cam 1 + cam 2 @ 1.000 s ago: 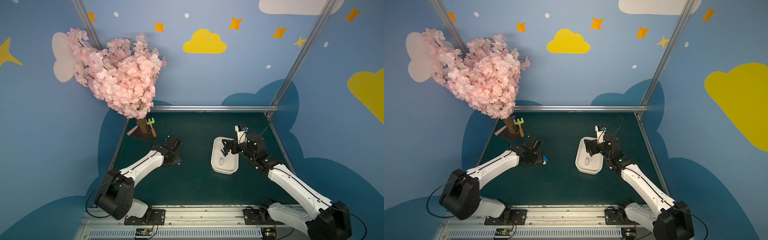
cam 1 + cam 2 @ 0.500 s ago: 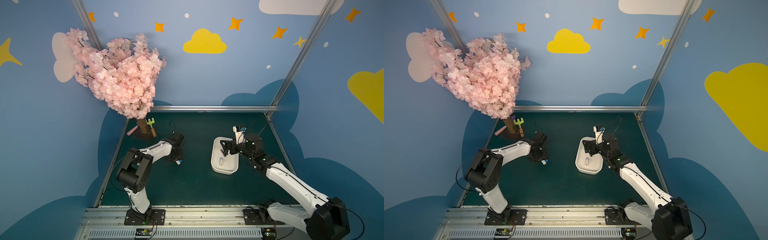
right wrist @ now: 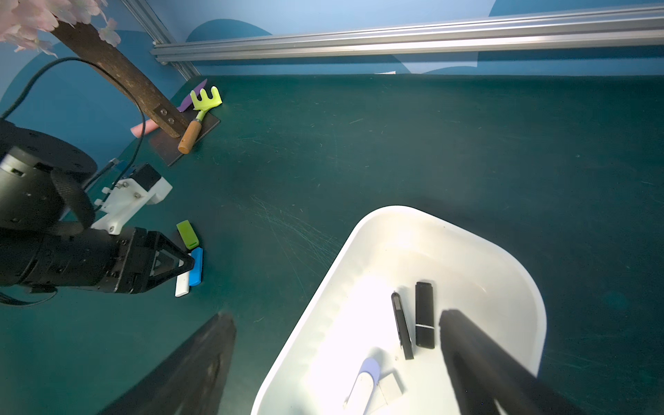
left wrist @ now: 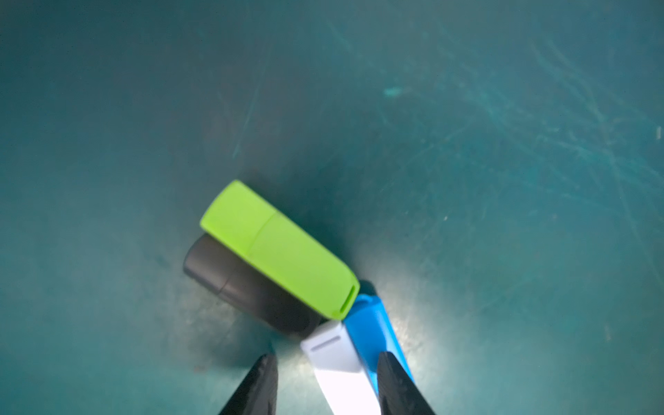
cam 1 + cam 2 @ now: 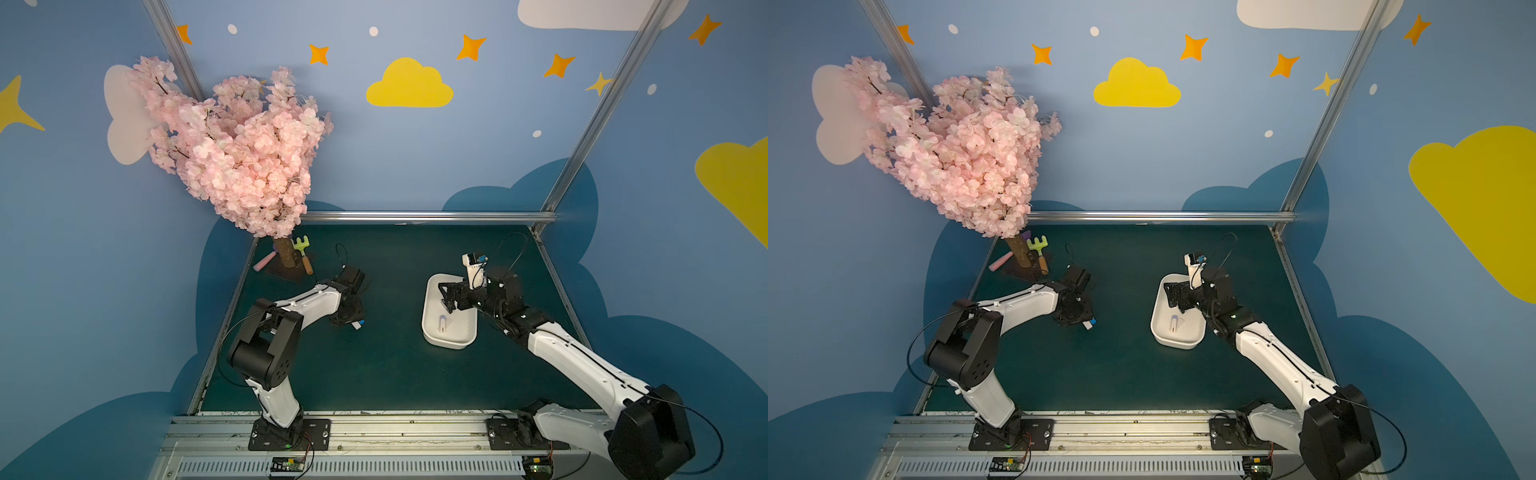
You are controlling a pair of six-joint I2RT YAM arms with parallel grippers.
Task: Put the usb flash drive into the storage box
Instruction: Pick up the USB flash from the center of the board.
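Dark green tabletop (image 5: 395,374): left of centre, the left hand (image 4: 327,355) narrowly straddles the unclamped white usb flash drive (image 4: 339,377), lying alongside a blue drive (image 4: 373,330), slotted end toward a green drive (image 4: 280,248) and grey drive (image 4: 248,287) hidden in both top views. The right hand (image 3: 336,314) gapes over the storage box (image 3: 449,244).

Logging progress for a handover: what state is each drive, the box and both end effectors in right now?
storage box: upright on the mat, four sticks inside
white drive: flat on the mat, not clamped
left end effector: open, straddling the white drive
right end effector: open, empty, over the storage box
green drive: capped, touching the dark drive
dark drive: capped, on the mat
blue drive: on the mat, beside the white drive
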